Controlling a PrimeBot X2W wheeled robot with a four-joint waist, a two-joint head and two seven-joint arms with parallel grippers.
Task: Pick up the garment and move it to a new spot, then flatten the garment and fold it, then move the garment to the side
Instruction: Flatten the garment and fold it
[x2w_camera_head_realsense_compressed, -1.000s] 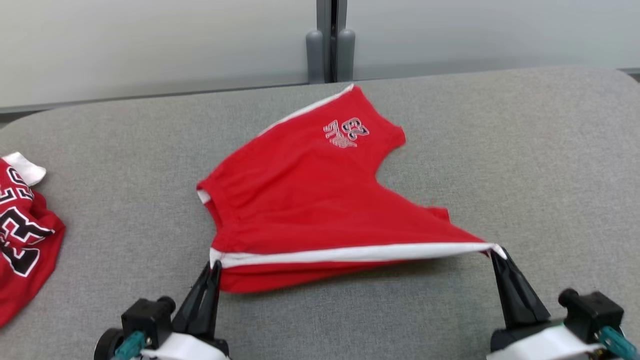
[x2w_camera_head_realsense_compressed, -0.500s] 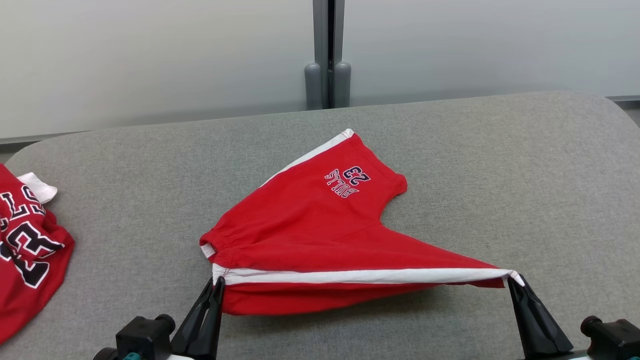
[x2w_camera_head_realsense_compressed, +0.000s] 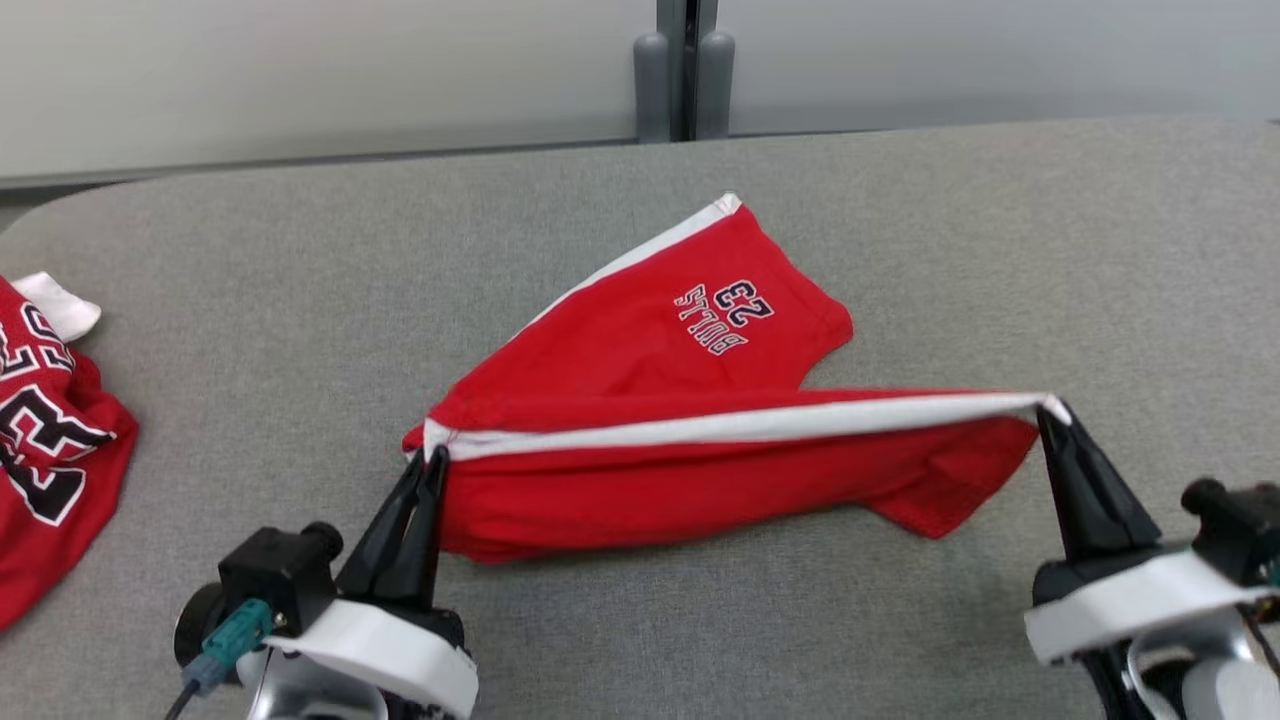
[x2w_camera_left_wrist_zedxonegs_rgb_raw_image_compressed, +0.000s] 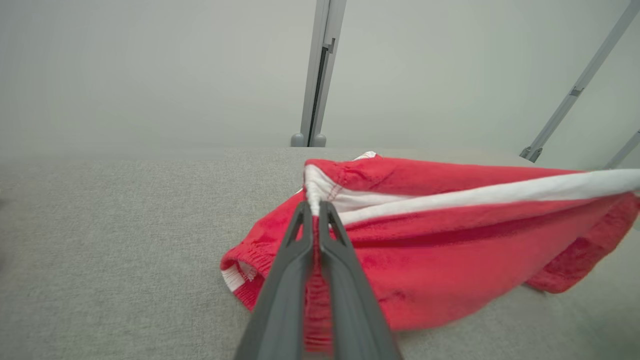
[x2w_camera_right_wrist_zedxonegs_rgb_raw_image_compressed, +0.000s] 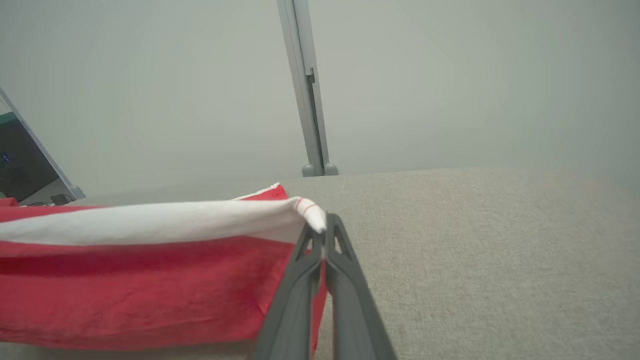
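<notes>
The right gripper pinches the red shorts by a white-striped corner. Grey padded table lies beneath.

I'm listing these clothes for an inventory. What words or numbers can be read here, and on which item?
"BULLS": on the red shorts, upside down in the head view.
"23": just beside it on the same leg.
The red jersey at the left edge: large black-and-white characters, crumpled and cut off, not readable.

Head view: above the red shorts, looking down. 2 wrist views: close at the shorts' opposite ends, facing the post beyond.
</notes>
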